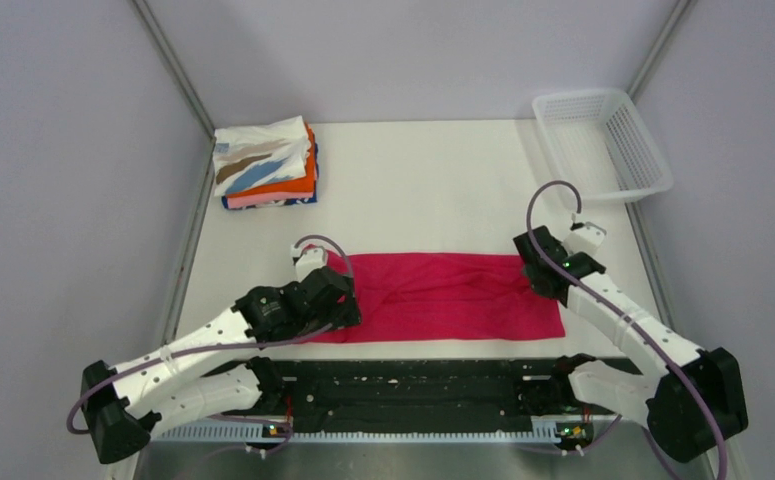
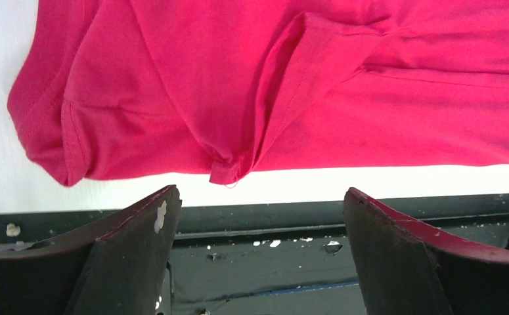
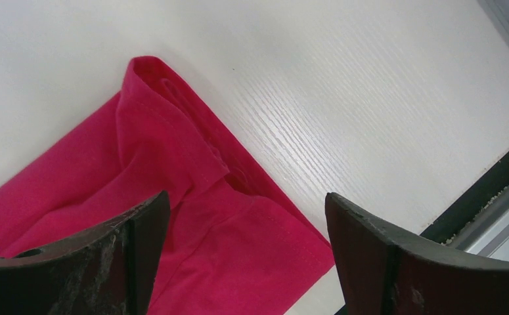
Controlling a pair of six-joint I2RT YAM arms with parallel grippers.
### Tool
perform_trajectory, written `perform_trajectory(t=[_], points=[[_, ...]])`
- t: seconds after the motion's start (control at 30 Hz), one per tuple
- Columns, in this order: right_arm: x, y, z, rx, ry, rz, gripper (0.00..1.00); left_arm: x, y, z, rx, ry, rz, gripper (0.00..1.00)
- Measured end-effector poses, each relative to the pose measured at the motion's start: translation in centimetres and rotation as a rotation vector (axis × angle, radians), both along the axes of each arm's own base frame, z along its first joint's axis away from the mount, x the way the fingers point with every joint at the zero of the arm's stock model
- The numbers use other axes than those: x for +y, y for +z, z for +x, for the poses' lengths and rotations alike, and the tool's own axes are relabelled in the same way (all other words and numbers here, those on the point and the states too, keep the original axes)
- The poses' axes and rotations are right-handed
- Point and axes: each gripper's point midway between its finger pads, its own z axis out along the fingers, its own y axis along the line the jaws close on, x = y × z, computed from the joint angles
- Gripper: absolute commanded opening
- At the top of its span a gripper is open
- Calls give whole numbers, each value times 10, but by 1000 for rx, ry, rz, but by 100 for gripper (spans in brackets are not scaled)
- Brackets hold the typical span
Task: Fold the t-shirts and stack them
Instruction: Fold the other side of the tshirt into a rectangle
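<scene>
- The left gripper (image 2: 261,191) has its fingers spread wide with nothing between them. It sits at the left end of the magenta-red t-shirt (image 1: 443,295).
- That t-shirt lies as a long folded band across the near part of the table (image 1: 433,190), running from one gripper to the other.
- It looks light, thin and limp. It will probably sag and drag if lifted by one point, and the layers may slide apart unless pinched together.
- At the left end the layers bunch into soft ridges, and a small puckered tip pokes out at the near edge. A good hold there would be the rounded corner, where the hems stack up.
- The right gripper (image 3: 245,197) is also spread wide and empty, above the shirt's right end.
- The right corner is a neat doubled fold with visible hem seams — probably the firmest place to pinch, taking every layer at once.
- Matching holds at both ends should keep the band flat for the next fold.
- The stack of folded t-shirts (image 1: 266,165) sits at the far left corner, well apart from the red one, with a white streaked shirt on top and orange, pink and dark blue beneath.
- The tabletop is white, matte and faintly grained, so cloth should slide over it without snagging.
- A black rail (image 1: 433,385) runs along the near edge, just beside the shirt's hem, where a dragged edge might catch.
- A white mesh basket (image 1: 603,145) stands at the far right corner.
- Plain pale walls (image 1: 63,150) close in the left, back and right sides.
</scene>
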Motion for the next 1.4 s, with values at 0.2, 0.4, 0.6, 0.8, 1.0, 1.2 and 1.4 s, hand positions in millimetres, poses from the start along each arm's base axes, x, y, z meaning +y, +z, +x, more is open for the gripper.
perform_trajectory(t=[0.2, 0.4, 0.6, 0.8, 1.0, 1.2, 1.4], points=[[41, 21, 28, -161, 222, 167, 94, -7, 11, 33, -106, 20, -16, 99], [112, 8, 61, -196, 527, 354, 94, 4, -11, 106, -85, 163, -50, 99], [128, -36, 77, -48, 560, 360, 94, 23, -76, 144, 67, 234, -14, 94], [83, -57, 69, 4, 380, 364, 95, 23, -70, 200, 78, 270, -156, 92], [6, -56, 35, -63, 70, 352, 96, 25, -67, 222, 88, 276, -239, 91], [0, -23, 28, -180, 59, 350, 97, 22, -65, 234, 102, 265, -249, 91], [19, 1, 32, -264, 180, 415, 99, 17, -63, 238, 123, 228, -235, 92]])
